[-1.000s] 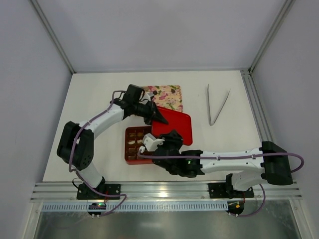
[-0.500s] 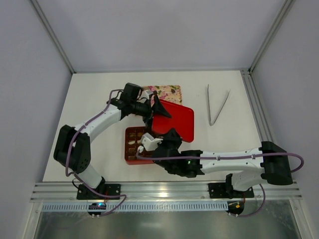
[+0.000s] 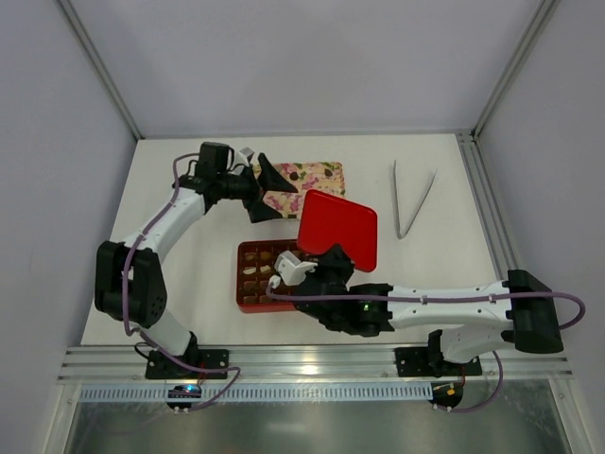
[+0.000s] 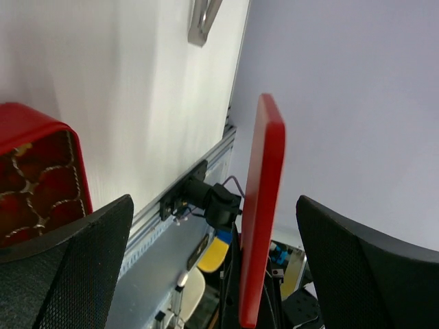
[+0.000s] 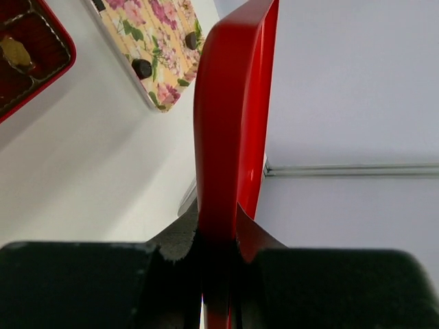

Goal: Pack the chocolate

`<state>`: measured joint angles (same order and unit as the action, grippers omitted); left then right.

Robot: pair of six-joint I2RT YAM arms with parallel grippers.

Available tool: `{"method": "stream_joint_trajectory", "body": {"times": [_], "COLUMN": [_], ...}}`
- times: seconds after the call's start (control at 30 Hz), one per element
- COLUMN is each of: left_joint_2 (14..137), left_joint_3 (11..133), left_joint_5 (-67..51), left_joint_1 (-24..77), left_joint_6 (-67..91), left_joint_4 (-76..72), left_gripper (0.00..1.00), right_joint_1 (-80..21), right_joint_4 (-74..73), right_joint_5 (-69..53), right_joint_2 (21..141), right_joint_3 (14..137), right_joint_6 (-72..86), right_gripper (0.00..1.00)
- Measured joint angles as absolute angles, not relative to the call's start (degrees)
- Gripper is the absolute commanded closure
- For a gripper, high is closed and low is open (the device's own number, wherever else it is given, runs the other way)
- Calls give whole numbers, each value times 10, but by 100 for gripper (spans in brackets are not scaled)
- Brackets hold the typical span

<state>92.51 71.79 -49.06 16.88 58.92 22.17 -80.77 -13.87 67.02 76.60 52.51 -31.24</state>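
Note:
The red box (image 3: 248, 301) with its brown gridded insert lies open at the table's middle, and tan chocolate (image 3: 252, 270) sits in some of its cells. Its red lid (image 3: 338, 228) stands tilted on edge, with my right gripper (image 3: 318, 259) shut on its lower rim; in the right wrist view the lid (image 5: 230, 110) is pinched in that gripper (image 5: 219, 223). My left gripper (image 3: 267, 191) hangs open over the floral tray (image 3: 317, 175). In its wrist view the lid (image 4: 264, 205) stands edge-on between the spread fingers (image 4: 329, 253), apart from both. Dark chocolate (image 5: 142, 67) lies on the tray (image 5: 154, 34).
Metal tongs (image 3: 413, 199) lie at the back right of the table, and show in the left wrist view as tongs (image 4: 204, 17) at the top edge. An aluminium rail (image 3: 312, 361) runs along the near edge. The right arm stretches across the front to the box's right side.
My left gripper has opened, let go of the lid and drawn back left over the floral tray. The right gripper has shut on the lid and now holds it alone, tilted more upright.

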Motion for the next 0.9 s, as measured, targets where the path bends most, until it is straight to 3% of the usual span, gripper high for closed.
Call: {"method": "stream_joint_trajectory", "body": {"times": [0.27, 0.53, 0.73, 0.9], "left_joint_2": [907, 782, 675, 623], "left_joint_3": [740, 741, 739, 706], "left_joint_5": [-450, -317, -161, -90], "left_joint_1": [95, 82, 82, 82], "left_joint_6": [563, 477, 411, 379], "left_joint_4": [224, 297, 377, 414], "left_gripper": [2, 2, 2, 2], "right_joint_1": [-752, -525, -387, -366], "right_joint_4": [-326, -376, -218, 26], "right_joint_5": [546, 167, -159, -328], "right_joint_2": [752, 711, 721, 805], "right_joint_3": [630, 815, 724, 577], "right_joint_6": [-168, 17, 221, 429], "right_gripper": [96, 96, 96, 96]}}
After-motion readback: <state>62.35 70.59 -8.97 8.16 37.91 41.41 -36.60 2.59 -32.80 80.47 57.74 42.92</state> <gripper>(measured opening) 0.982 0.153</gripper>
